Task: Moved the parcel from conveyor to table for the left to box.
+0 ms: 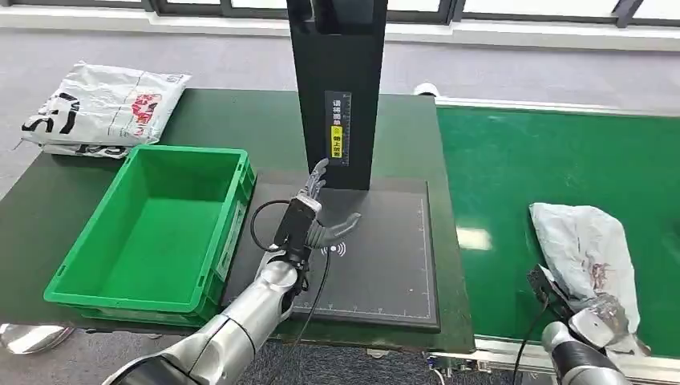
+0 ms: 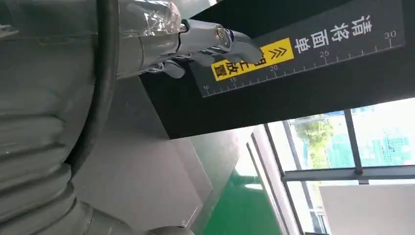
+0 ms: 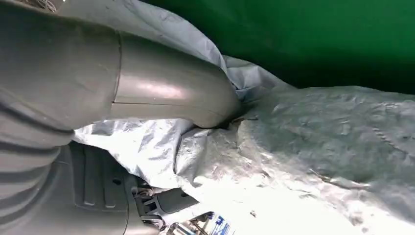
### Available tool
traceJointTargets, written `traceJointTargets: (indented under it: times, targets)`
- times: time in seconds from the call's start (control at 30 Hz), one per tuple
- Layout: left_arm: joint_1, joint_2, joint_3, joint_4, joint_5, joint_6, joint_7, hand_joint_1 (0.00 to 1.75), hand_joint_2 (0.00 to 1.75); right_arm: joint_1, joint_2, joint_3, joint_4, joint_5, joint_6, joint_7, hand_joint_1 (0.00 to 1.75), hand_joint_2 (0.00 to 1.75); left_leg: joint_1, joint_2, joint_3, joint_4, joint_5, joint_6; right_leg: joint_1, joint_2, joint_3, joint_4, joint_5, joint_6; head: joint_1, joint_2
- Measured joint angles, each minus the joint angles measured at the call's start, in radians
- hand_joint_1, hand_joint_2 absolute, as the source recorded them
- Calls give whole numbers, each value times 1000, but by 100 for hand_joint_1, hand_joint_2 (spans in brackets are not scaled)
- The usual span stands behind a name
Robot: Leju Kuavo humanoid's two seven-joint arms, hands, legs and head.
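A crumpled grey parcel (image 1: 585, 253) lies on the green conveyor (image 1: 545, 168) at the right. My right hand (image 1: 600, 317) is at the parcel's near end. In the right wrist view its thick thumb (image 3: 171, 93) presses into a fold of the parcel (image 3: 318, 147) and darker fingers (image 3: 161, 200) sit beneath the bag's edge, so the hand grips the parcel. My left hand (image 1: 317, 212) hovers over the black mat (image 1: 377, 273) in front of the black post, fingers (image 2: 215, 36) spread and holding nothing. The green box (image 1: 200, 301) stands empty on the table's left.
A tall black post (image 1: 337, 88) with a yellow label rises behind the mat. A second white printed parcel (image 1: 100, 108) lies at the table's far left corner. The dark green table (image 1: 417, 136) meets the conveyor along its right edge.
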Motion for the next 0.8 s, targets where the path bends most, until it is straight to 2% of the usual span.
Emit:
traceJointTargets:
  times: [0.27, 0.33, 0.37, 0.43, 0.47, 0.57, 0.63, 0.73, 0.8]
  targets:
    - [0, 0, 0, 0, 0, 0, 0, 0, 175, -3, 5, 0, 0, -1, -5, -3, 175, 175, 0, 0, 0, 0, 0, 0, 0, 0, 0, 0, 0, 0, 0, 0]
    - [0, 2, 2, 0, -4, 4, 0, 0, 175, -2, 7, -1, 0, -21, -59, -45, 175, 175, -1, 0, -1, 0, 0, 0, -1, 0, 0, 0, 0, 0, 0, 0]
    - [0, 2, 5, 0, -6, 8, 0, 0, 175, -1, 10, -5, 0, -40, -115, -86, 175, 175, -1, 0, -1, 0, 0, 0, -1, 0, -1, 0, 0, 0, 0, 0]
    - [2, 6, 16, -5, -22, 19, 1, 0, 175, 12, 26, -23, -38, -104, -255, -232, 175, 175, -1, 0, -1, 0, 0, 0, -1, 0, -1, 1, 0, 0, 0, 0]
    - [3, 8, 22, -9, -31, 24, 5, 0, 175, 21, 38, -34, -66, -126, -290, -292, 175, 175, -1, 0, -1, 0, 0, 0, -1, 0, -2, 1, 0, 0, 0, 0]
    - [3, 17, 34, -31, -68, 40, 30, 0, 175, 67, 103, -75, -267, -246, -322, -542, 175, 175, -1, 0, -1, 0, 0, 0, -1, 0, -3, 2, 0, 0, 0, 0]
    - [3, 22, 50, -49, -95, 53, 46, 0, 175, 103, 151, -77, -409, -341, -324, -649, 175, 175, -1, -1, -2, 0, 1, -1, -1, -1, -4, 3, -1, -1, 0, 0]
    - [4, 31, 64, -73, -121, 69, 51, 0, 175, 153, 215, -43, -588, -405, -325, -714, 175, 175, 0, -1, -3, -1, 1, -1, 0, -1, -5, 3, -1, -1, 0, 0]
    - [4, 32, 71, -87, -140, 70, 52, 0, 175, 196, 269, 14, -711, -355, -325, -698, 175, 175, 0, 0, -3, -1, 1, -2, 0, 0, -6, 3, -1, -2, 0, 0]
